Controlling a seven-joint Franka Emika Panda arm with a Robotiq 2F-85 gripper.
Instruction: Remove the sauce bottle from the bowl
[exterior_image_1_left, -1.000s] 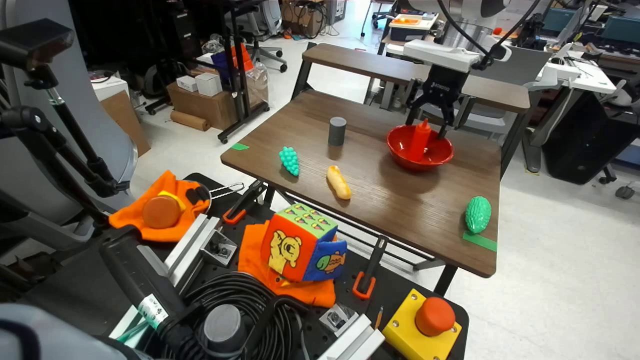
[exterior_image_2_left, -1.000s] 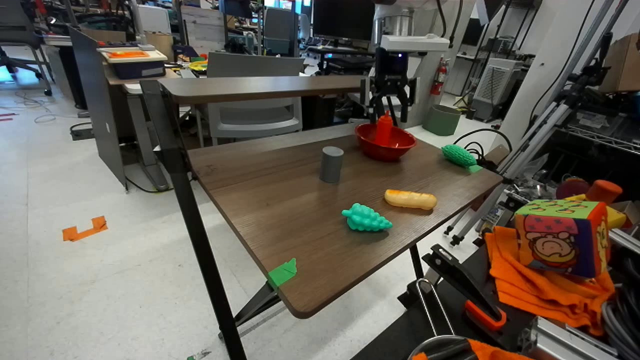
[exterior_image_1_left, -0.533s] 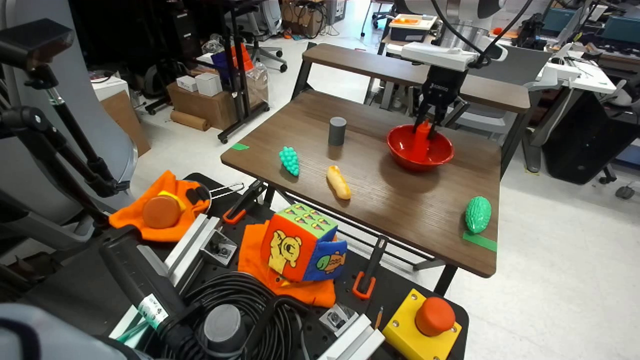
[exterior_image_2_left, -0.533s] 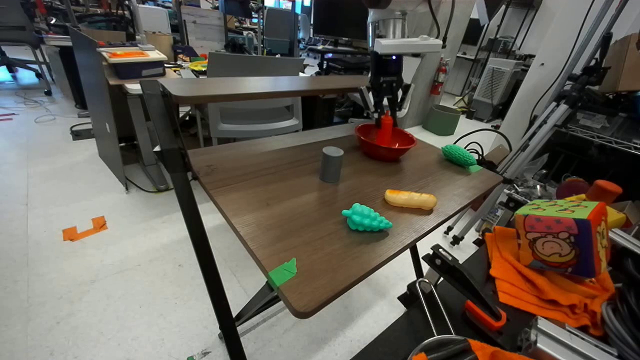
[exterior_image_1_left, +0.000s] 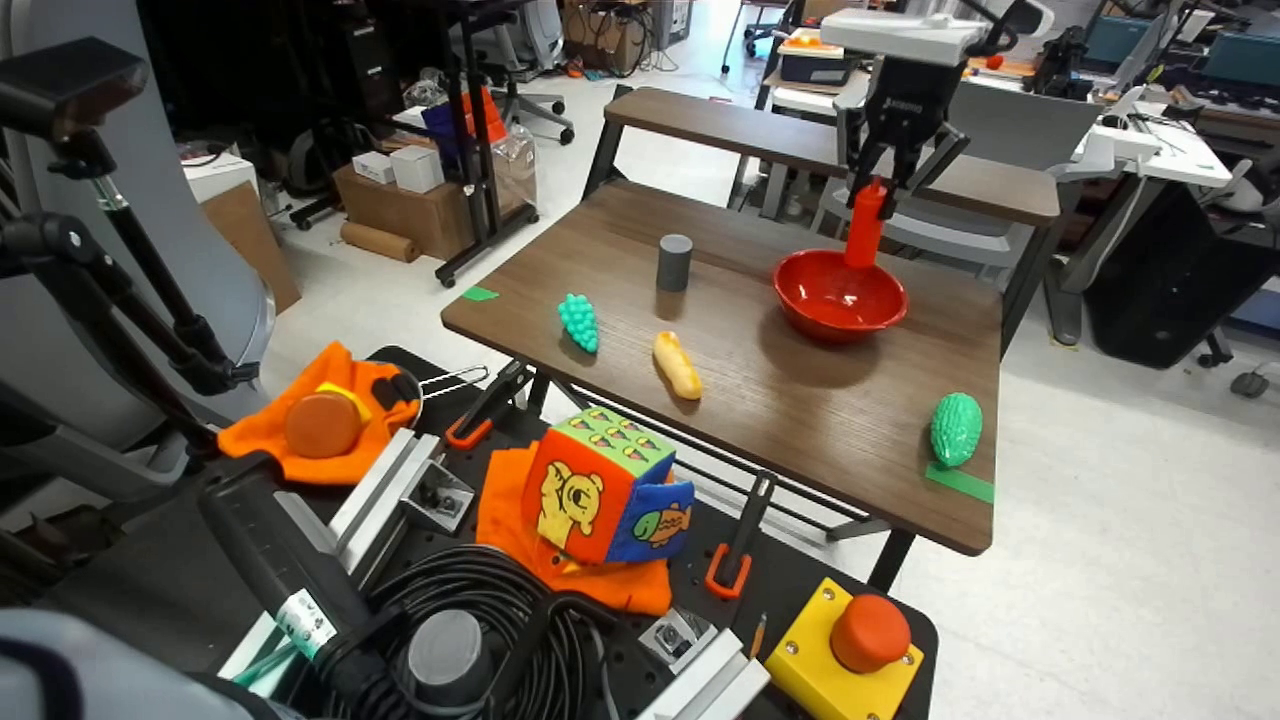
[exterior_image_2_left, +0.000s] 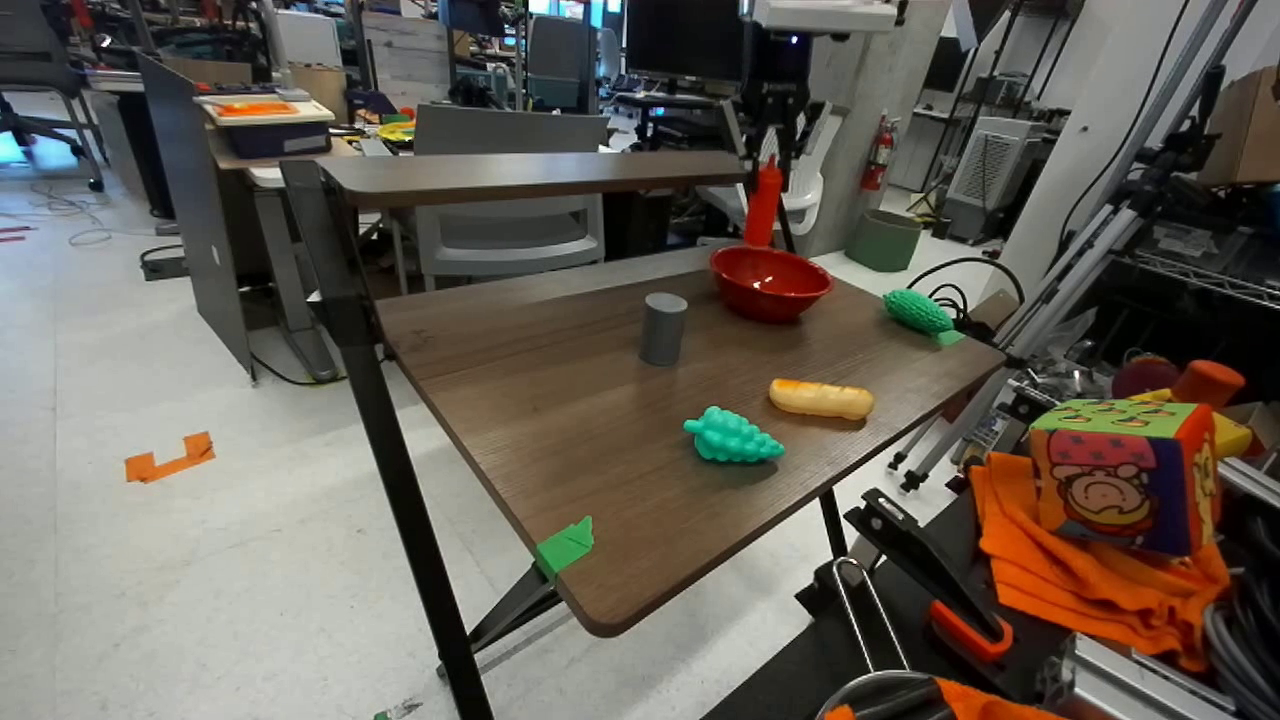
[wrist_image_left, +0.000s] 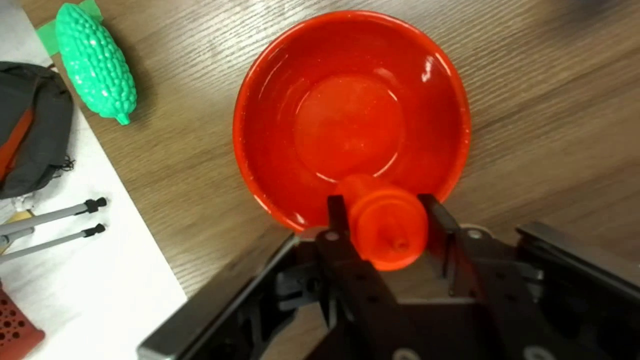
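The sauce bottle (exterior_image_1_left: 865, 235) is smooth and slim, with a narrow nozzle; the bowl (wrist_image_left: 350, 112) is round and glossy, standing on the wood-grained table (wrist_image_left: 185, 165); in the wrist view a bumpy green oblong thing (wrist_image_left: 95, 65) lies near half past nine from it. In this same view the table's edge runs between ten and seven o'clock, bare wood being between it and the bowl; in an exterior view a grey cylinder (exterior_image_1_left: 674, 265) stands well apart, just past nine o'clock. The gripper (wrist_image_left: 385, 215) is holding the bottle by its upper part, pressed between two fingers (wrist_image_left: 339, 215); in the wrist view the bottle is at the bowl's half-past-five side; whether its base touches the rim, one cannot tell.
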